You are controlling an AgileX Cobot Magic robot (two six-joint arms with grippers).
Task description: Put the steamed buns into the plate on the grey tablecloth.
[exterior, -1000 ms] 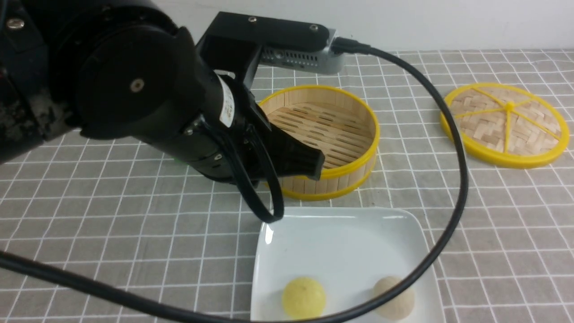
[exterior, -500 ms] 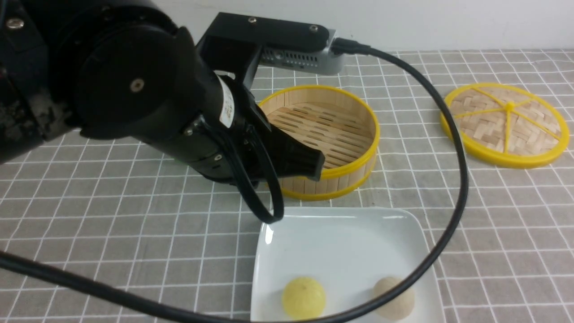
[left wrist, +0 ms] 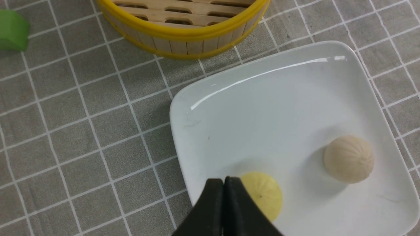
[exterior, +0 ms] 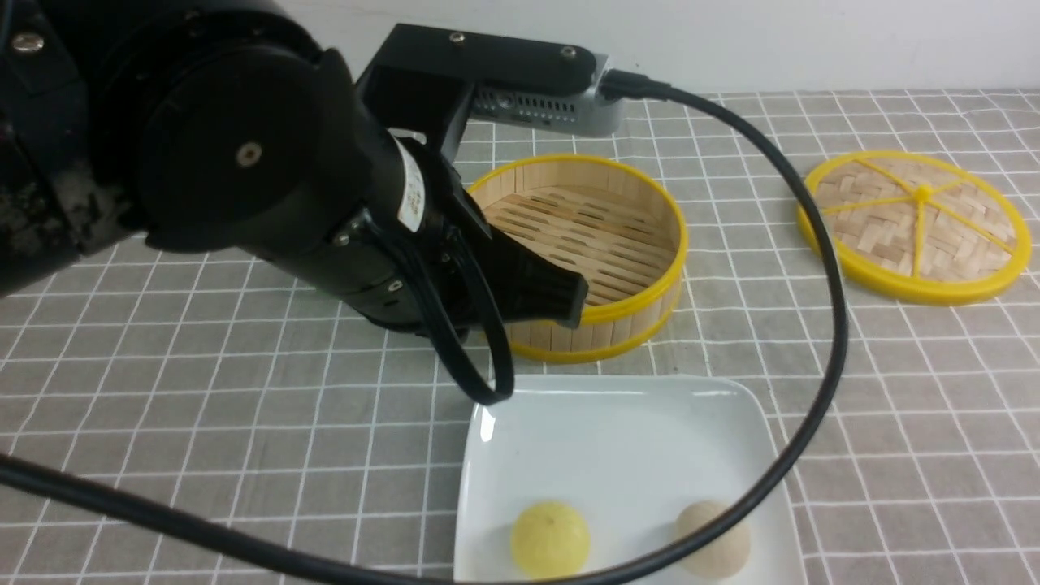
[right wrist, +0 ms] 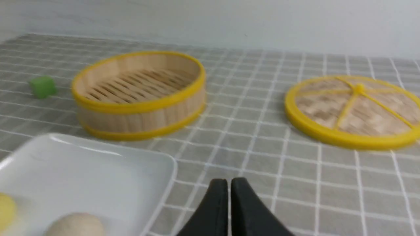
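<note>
Both steamed buns lie in the white square plate (exterior: 617,439) on the grey tablecloth (exterior: 203,406): the pale yellow one (exterior: 550,539) and the cream-beige one (exterior: 715,540) near its front edge. My left gripper (exterior: 573,296) hangs above the plate's far left corner, in front of the bamboo basket. In the left wrist view it (left wrist: 224,179) is shut and empty, its tips overlapping the yellow bun (left wrist: 264,195), with the beige bun (left wrist: 349,159) apart. My right gripper (right wrist: 228,181) is shut, holds nothing, and hovers over bare cloth beside the plate (right wrist: 82,170).
An empty yellow-rimmed bamboo basket (exterior: 585,244) stands just behind the plate. Its woven lid (exterior: 914,223) lies flat at the far right. A green cube (left wrist: 11,31) sits on the cloth left of the basket. A black cable (exterior: 829,325) loops over the plate's right side.
</note>
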